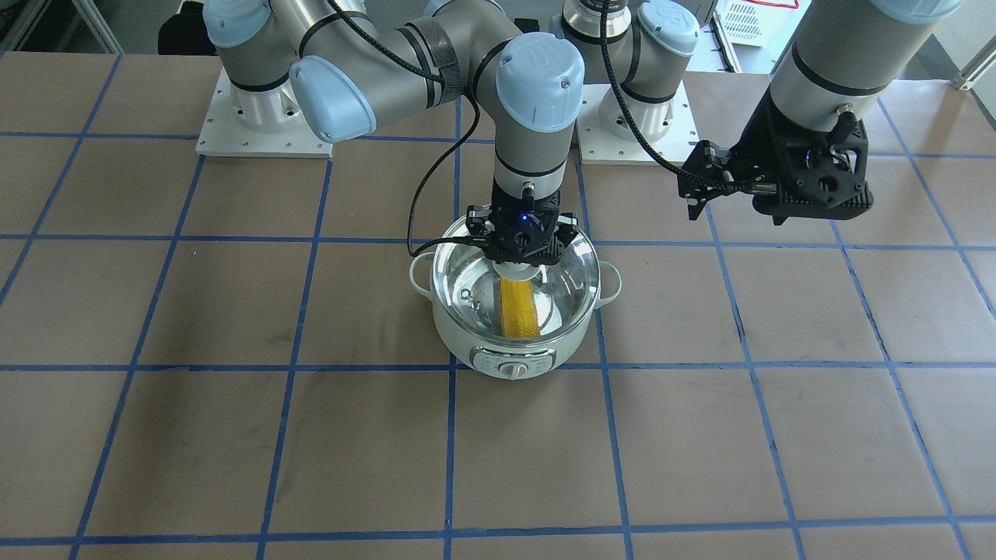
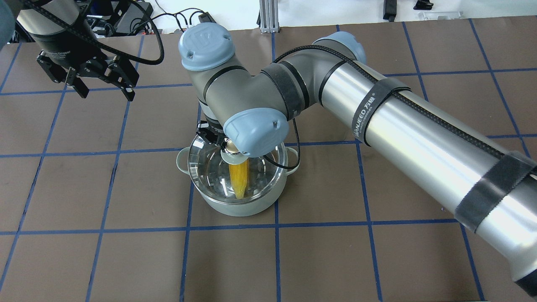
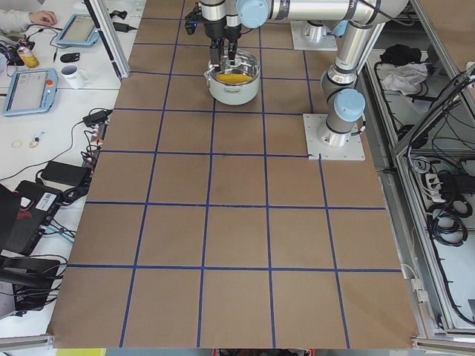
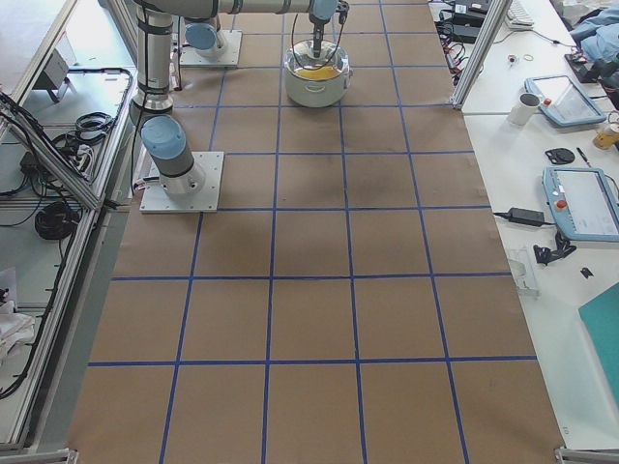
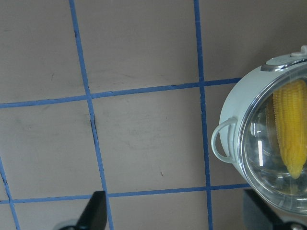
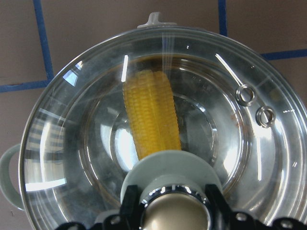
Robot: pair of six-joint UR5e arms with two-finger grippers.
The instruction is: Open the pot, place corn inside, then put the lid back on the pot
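The mint-green pot (image 1: pixel 513 350) stands at the table's middle with the yellow corn (image 1: pixel 519 307) lying inside it. The glass lid (image 1: pixel 562 286) sits on the pot's rim. My right gripper (image 1: pixel 520 258) comes straight down over the lid and is shut on its beige knob (image 6: pixel 175 213), a finger (image 6: pixel 127 207) on either side. The right wrist view shows the corn (image 6: pixel 151 112) through the glass. My left gripper (image 2: pixel 105 92) hangs open and empty above the table, well off to the pot's side; its wrist view shows the pot (image 5: pixel 235 105), a loop handle (image 5: pixel 221 143) and the corn (image 5: pixel 291 124).
Brown paper with a blue tape grid covers the table. The two arm base plates (image 1: pixel 261 117) stand at the robot's edge. A white keyboard (image 1: pixel 747 19) sits beyond the table. Desks with tablets (image 3: pixel 30 89) and a mug flank the table in the side views.
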